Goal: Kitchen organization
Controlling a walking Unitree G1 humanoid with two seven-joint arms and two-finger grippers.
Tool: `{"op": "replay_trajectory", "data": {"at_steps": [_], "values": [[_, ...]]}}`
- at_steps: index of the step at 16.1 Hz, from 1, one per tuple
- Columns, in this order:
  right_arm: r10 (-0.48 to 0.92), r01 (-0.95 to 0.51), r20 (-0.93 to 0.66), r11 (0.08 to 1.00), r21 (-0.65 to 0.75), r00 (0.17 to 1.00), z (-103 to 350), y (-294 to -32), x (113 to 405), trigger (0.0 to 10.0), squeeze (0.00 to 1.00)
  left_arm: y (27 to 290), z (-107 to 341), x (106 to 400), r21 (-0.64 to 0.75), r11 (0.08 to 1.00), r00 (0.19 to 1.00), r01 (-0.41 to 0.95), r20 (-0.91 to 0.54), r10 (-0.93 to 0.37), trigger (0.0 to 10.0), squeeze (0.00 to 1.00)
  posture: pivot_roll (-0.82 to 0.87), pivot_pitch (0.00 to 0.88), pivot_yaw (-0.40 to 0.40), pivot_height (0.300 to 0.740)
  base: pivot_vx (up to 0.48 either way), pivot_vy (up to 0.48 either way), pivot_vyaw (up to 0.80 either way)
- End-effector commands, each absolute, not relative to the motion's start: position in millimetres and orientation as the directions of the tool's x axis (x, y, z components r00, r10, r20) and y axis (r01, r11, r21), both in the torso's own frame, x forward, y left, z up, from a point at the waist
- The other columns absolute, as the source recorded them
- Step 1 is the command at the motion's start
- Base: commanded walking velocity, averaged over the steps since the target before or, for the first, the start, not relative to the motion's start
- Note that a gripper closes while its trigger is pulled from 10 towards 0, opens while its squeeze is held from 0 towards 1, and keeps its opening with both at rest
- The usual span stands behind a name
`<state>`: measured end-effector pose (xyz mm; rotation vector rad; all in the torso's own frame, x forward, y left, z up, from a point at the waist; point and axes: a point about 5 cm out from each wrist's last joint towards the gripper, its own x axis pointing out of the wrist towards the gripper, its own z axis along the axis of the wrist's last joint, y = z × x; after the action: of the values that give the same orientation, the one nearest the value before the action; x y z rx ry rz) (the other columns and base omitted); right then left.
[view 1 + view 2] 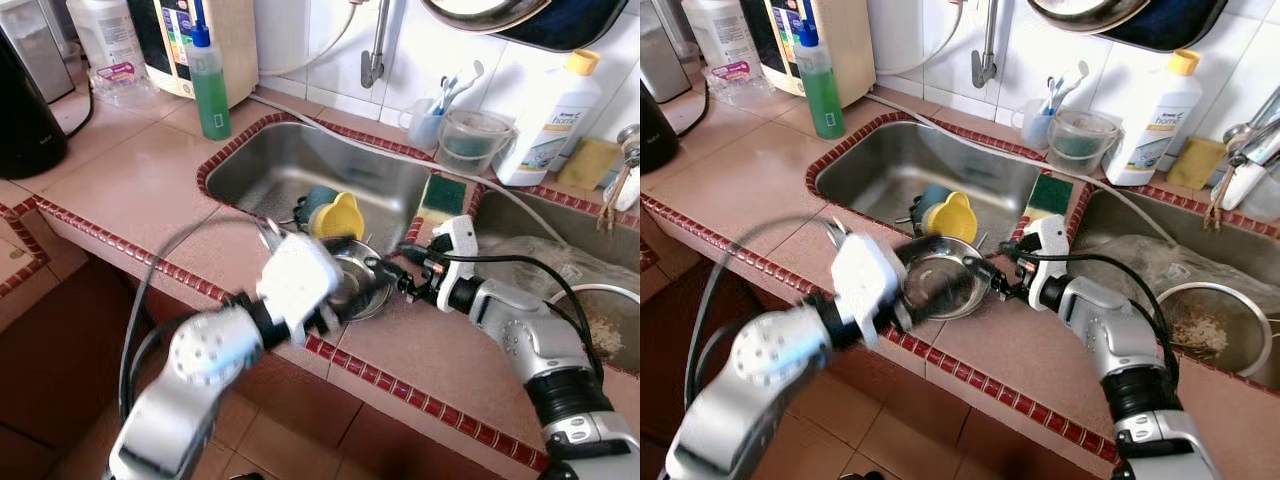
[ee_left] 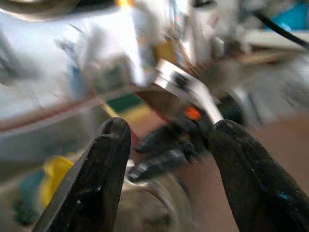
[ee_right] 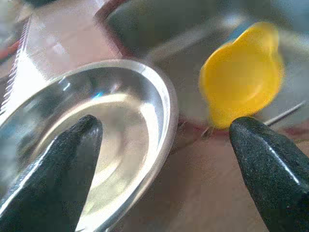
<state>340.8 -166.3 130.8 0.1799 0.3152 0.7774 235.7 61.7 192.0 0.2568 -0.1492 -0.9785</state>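
A shiny steel bowl [image 1: 357, 287] rests on the tiled counter at the front rim of the left sink [image 1: 260, 165]. My right gripper [image 1: 395, 278] is open at the bowl's right edge; in the right wrist view its fingers [image 3: 58, 169] straddle the bowl's rim [image 3: 166, 111]. My left gripper [image 1: 333, 305], blurred, hovers open at the bowl's left side, and its fingers [image 2: 104, 164] frame the right gripper. A yellow cup [image 1: 337, 215] lies in the sink beside a teal cup [image 1: 318, 199].
A green soap bottle [image 1: 210, 85] stands behind the sink and a black kettle [image 1: 25, 110] at far left. A sponge [image 1: 441, 195], a plastic tub [image 1: 470, 140] and a white detergent bottle [image 1: 548, 120] sit at the right. The right sink holds a strainer [image 1: 1210, 330].
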Motion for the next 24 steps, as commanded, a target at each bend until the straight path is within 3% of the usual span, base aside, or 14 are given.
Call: {"op": "replay_trajectory", "data": {"at_steps": [1, 5, 15, 16, 17, 18, 19, 20, 24], "values": [[0.751, -0.688, -0.232, 0.66, 0.303, 0.618, 137, -169, 340, 10.0, 0.0, 57, 191, 227, 0.257, 0.473, 0.495, 0.843, -0.023, -0.869, 10.0, 0.0, -0.19, 0.124, -0.061, 0.74, 0.0, 0.0, 0.0], [0.804, -0.723, -0.254, 0.595, 0.353, 0.537, 140, -171, 335, 10.0, 0.0, 57, 191, 224, 0.27, 0.457, 0.484, 0.847, -0.04, -0.874, 10.0, 0.0, -0.19, 0.13, -0.067, 0.74, 0.0, 0.0, 0.0], [0.812, -0.675, -0.167, 0.563, 0.477, 0.559, 144, -159, 347, 10.0, 0.0, 56, 192, 215, 0.244, 0.403, 0.432, 0.882, -0.082, -0.898, 10.0, 0.0, -0.18, 0.135, -0.066, 0.74, 0.0, 0.0, 0.0], [0.806, -0.653, -0.159, 0.561, 0.509, 0.57, 141, -157, 349, 1.9, 0.0, 56, 194, 215, 0.242, 0.404, 0.434, 0.882, -0.081, -0.897, 10.0, 0.0, -0.17, 0.136, -0.068, 0.74, 0.0, 0.0, 0.0], [0.805, -0.641, -0.159, 0.56, 0.525, 0.572, 140, -156, 349, 2.2, 0.0, 57, 195, 215, 0.239, 0.405, 0.434, 0.882, -0.082, -0.897, 10.0, 0.0, -0.17, 0.135, -0.069, 0.74, 0.0, 0.0, 0.0], [0.808, -0.637, -0.153, 0.551, 0.539, 0.569, 139, -156, 349, 0.7, 0.0, 58, 195, 215, 0.237, 0.406, 0.436, 0.883, -0.088, -0.896, 10.0, 0.0, -0.16, 0.134, -0.073, 0.74, 0.0, 0.0, 0.0], [0.807, -0.634, -0.153, 0.551, 0.542, 0.571, 139, -156, 350, 0.7, 0.0, 58, 194, 214, 0.231, 0.407, 0.437, 0.883, -0.093, -0.895, 10.0, 0.0, -0.16, 0.133, -0.073, 0.74, 0.0, 0.0, 0.0], [0.81, -0.633, -0.149, 0.545, 0.549, 0.568, 138, -155, 350, 0.0, 0.0, 60, 191, 215, 0.233, 0.421, 0.454, 0.877, -0.108, -0.885, 10.0, 0.0, -0.16, 0.132, -0.074, 0.74, 0.0, 0.0, 0.0], [0.808, -0.615, -0.171, 0.549, 0.566, 0.564, 133, -159, 349, 0.0, 0.0, 59, 191, 215, 0.245, 0.42, 0.455, 0.874, -0.107, -0.884, 10.0, 0.0, -0.16, 0.124, -0.083, 0.74, 0.0, 0.0, 0.0]]}}
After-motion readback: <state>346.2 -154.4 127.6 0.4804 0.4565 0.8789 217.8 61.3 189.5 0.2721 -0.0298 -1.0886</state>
